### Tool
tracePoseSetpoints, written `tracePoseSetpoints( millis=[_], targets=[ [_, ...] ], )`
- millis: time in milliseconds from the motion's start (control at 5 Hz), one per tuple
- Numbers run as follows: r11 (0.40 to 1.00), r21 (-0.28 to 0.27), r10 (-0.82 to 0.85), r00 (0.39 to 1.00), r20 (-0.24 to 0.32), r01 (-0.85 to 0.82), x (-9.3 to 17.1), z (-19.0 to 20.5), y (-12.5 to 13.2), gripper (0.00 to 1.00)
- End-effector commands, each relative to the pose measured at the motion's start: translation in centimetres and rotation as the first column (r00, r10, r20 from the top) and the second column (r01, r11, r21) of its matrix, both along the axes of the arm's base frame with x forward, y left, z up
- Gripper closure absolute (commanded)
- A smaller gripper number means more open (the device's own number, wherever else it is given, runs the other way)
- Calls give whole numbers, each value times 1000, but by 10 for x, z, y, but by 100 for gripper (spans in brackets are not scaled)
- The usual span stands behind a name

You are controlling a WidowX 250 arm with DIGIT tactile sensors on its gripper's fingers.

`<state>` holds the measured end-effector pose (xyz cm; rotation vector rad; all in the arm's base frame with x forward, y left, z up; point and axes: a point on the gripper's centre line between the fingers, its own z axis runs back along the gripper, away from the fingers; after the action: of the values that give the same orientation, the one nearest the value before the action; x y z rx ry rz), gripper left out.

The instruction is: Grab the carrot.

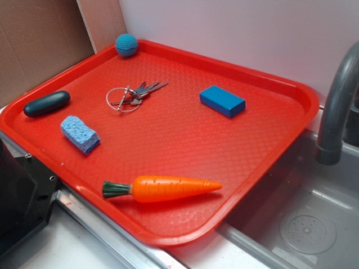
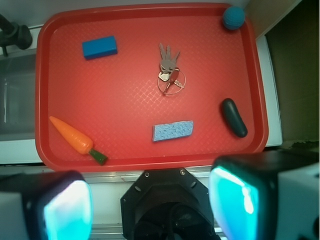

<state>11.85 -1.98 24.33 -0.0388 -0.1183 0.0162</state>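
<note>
Right now the gripper (image 2: 150, 207) is wide open and holds nothing, and the shiny carrot (image 2: 72, 135) near the red tray (image 2: 145, 162) edge could roll or slip away

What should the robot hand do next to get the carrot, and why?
Probably swing the gripper over toward the carrot before going down. In the wrist view the carrot lies far off to the left side of the red tray, not between the fingers, which look spread apart high above the tray. Nothing sits right beside the carrot.
</note>
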Motion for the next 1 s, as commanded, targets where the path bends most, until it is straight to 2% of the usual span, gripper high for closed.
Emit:
tracePoseSetpoints(
  millis=[0, 200, 400, 600, 800],
  targets=[
    [1000, 0, 0, 1000, 0, 0, 0, 0, 0, 0],
    [989, -31, -143, 990, -8, 142, 2, -3, -37, 0],
    [923, -36, -383, 924, 0, 383, -29, -4, -87, 0],
    [802, -37, -597, 802, -9, 596, -59, -13, -128, 0],
    [802, -37, -597, 802, -9, 596, -59, -13, -128, 0]
  ],
)
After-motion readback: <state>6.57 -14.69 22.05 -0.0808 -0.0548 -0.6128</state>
